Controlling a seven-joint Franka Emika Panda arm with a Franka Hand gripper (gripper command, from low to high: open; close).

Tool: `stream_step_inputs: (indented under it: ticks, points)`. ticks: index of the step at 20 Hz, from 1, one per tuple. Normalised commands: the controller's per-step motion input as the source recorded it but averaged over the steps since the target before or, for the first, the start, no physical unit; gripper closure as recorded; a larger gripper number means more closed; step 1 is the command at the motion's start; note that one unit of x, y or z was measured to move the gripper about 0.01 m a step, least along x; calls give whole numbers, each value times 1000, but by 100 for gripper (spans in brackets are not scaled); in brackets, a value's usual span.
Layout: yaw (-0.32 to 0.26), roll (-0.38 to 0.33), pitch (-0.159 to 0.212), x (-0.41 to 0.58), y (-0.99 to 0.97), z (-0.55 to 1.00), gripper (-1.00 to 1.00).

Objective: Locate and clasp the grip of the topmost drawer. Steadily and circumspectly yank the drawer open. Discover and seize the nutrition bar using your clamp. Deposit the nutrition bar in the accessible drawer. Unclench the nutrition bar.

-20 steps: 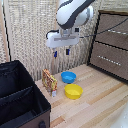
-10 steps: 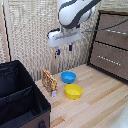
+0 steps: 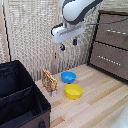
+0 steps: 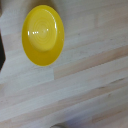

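Item: clamp (image 3: 68,47). Two dark fingers (image 3: 62,47) pointing down from a pale flat base, set apart with open air between them, gripping nothing. Carried by a bulky white arm (image 3: 77,9), high above the wooden floor (image 3: 100,100) and over the blue bowl (image 3: 68,77).

Item: nutrition bar (image 3: 49,80). Flat packet in orange, yellow and red, standing upright on the floor just beside the black fabric bin (image 3: 20,100), on the side facing the bowls. Near the blue bowl, not touching it as far as can be told. Well below the clamp and apart from it.

Item: topmost drawer (image 3: 114,30). Grey-brown wood-grain front with a silver bar, uppermost in the dark dresser (image 3: 111,44) at the exterior view's right. Front flush with the alike drawer (image 3: 109,59) beneath; shut.

Item: yellow bowl (image 3: 73,91). On the floor just in front of the blue bowl, rims close or touching; cannot tell which. Seen from above in the wrist view (image 4: 43,35), empty, on pale planks.

Item: slatted screen (image 3: 30,30). Pale, upright, behind the bowls and the packet.
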Motion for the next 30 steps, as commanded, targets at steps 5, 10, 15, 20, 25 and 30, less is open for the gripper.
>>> stream_step_inputs:
  ticks: [5,10,15,20,25,30]
  points:
    - [89,-322,0,0,-192,94,-100]
    - [93,-324,13,0,-130,106,-100]
    - [82,-310,56,3,-67,161,-100]
    - [83,-348,34,40,-43,70,-100]
    - [97,-372,0,47,-40,8,-100]
    - [95,-366,0,81,-29,35,-100]
